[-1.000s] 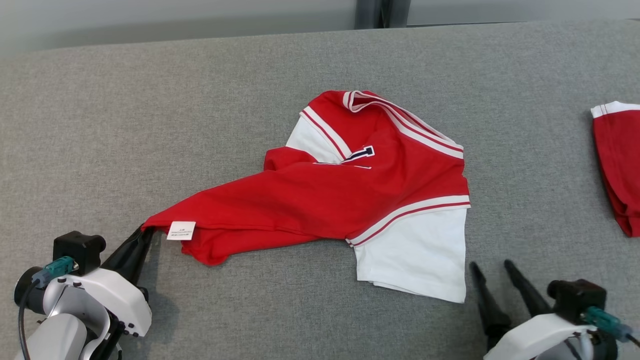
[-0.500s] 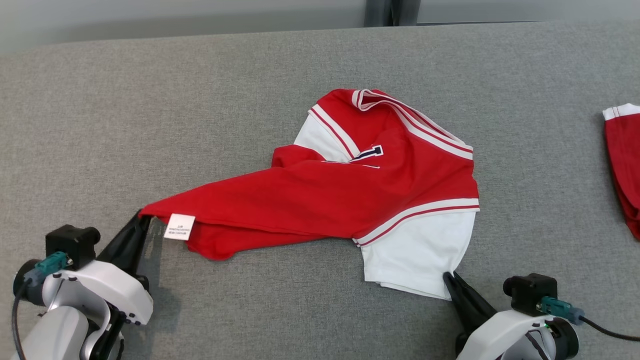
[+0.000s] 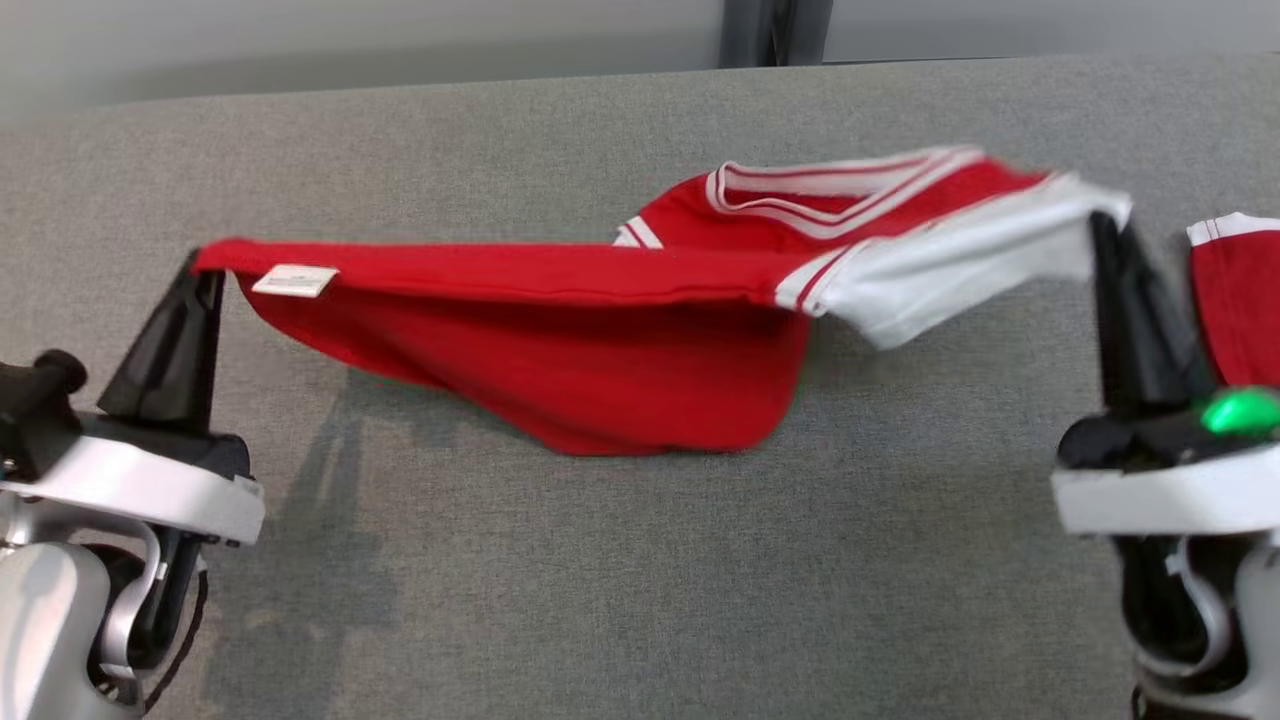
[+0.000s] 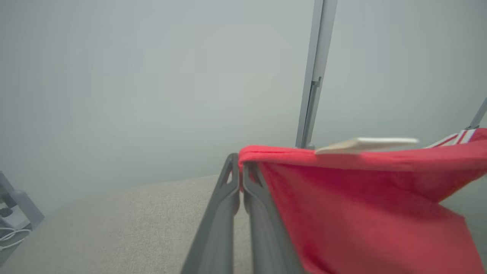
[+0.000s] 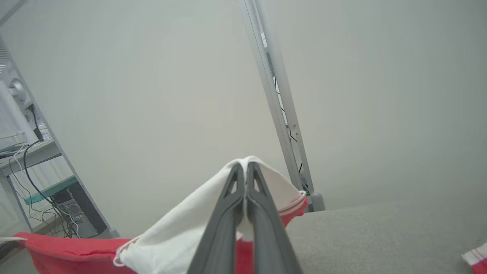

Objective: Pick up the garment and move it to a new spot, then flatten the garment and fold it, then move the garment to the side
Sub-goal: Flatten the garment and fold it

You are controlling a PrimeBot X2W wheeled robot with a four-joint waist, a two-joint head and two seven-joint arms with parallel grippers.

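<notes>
The garment [image 3: 600, 350] is held stretched above the grey surface [image 3: 600, 600] between the left gripper [image 3: 205, 265], clamped on a red corner, and the right gripper [image 3: 1100, 225], clamped on white cloth, so pick-up is judged done, with placing, flattening and folding left.

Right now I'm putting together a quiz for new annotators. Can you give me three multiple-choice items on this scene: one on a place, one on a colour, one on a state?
1. Where does the right gripper hold the shirt?
A) the white sleeve
B) the collar
C) the red hem

2. What colour is the small label near the left gripper?
A) black
B) white
C) green

3. How is the shirt placed over the table?
A) folded flat
B) crumpled in a heap
C) held up and stretched between both grippers

Answers:
1 A: white cloth wraps its shut fingertips in the right wrist view.
2 B: a white tag sits by the pinched red corner.
3 C: the shirt hangs between the two grippers, with its shadow on the table below.
</notes>
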